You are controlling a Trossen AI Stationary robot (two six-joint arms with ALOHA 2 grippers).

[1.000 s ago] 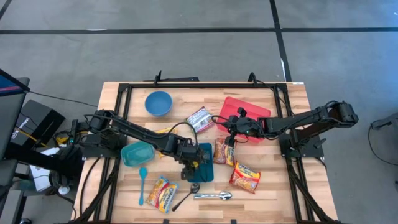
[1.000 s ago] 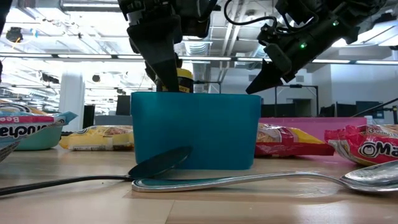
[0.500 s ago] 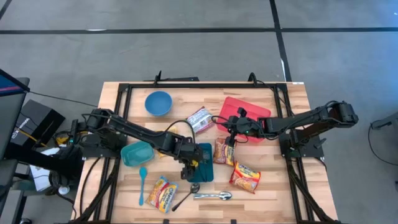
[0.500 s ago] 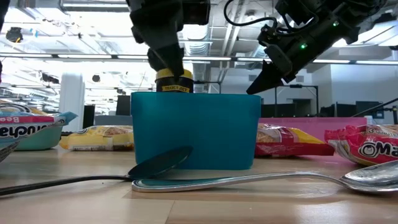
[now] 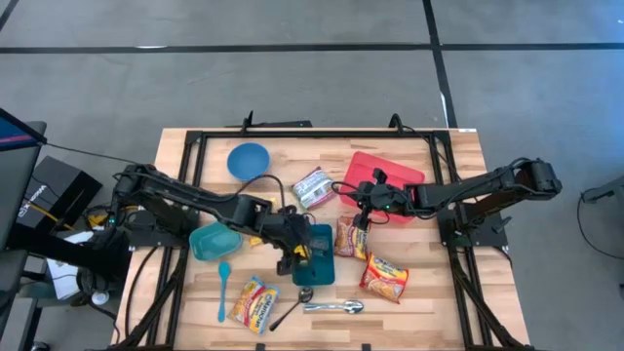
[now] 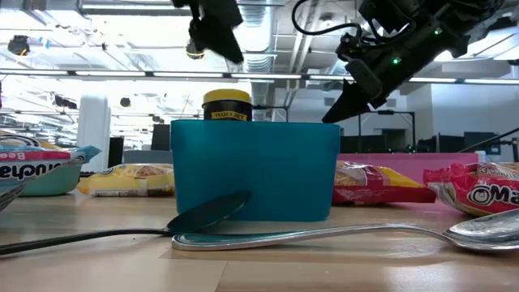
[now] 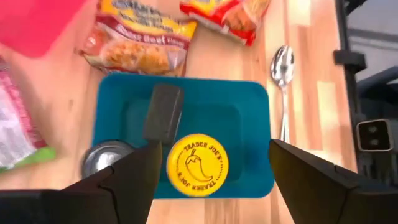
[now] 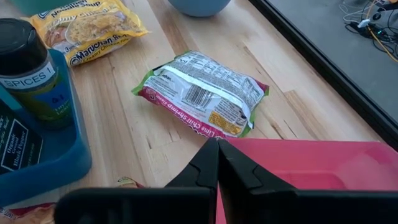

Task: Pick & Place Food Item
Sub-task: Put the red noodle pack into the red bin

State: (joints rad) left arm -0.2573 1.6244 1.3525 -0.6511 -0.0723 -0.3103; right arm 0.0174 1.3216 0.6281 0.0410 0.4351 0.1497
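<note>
A jar with a yellow lid [image 7: 198, 163] stands upright in the teal bin [image 7: 249, 124], next to a dark flat pack [image 7: 163, 113] and a black-lidded spice jar. The lid [image 6: 226, 105] sticks up over the bin's wall [image 6: 255, 170]. My left gripper [image 7: 208, 186] hangs open above the jar, clear of it, and shows at the top of the low view [image 6: 215, 28]. My right gripper [image 8: 217, 152] is shut and empty, held in the air [image 6: 336, 109] over the near edge of the red tray [image 8: 298, 168].
Ramen packs lie around the bin [image 5: 351, 237], [image 5: 383, 276], [image 5: 253, 302], and one [image 8: 202, 93] by the red tray [image 5: 385, 180]. A blue bowl [image 5: 248, 161], a teal bowl [image 5: 214, 241], a teal spoon [image 5: 223, 288] and metal spoons [image 5: 331, 307] lie on the wooden table.
My left gripper has risen from the teal bin, staying open. The yellow-lidded jar stays standing in the bin, its lid now uncovered in the low view.
</note>
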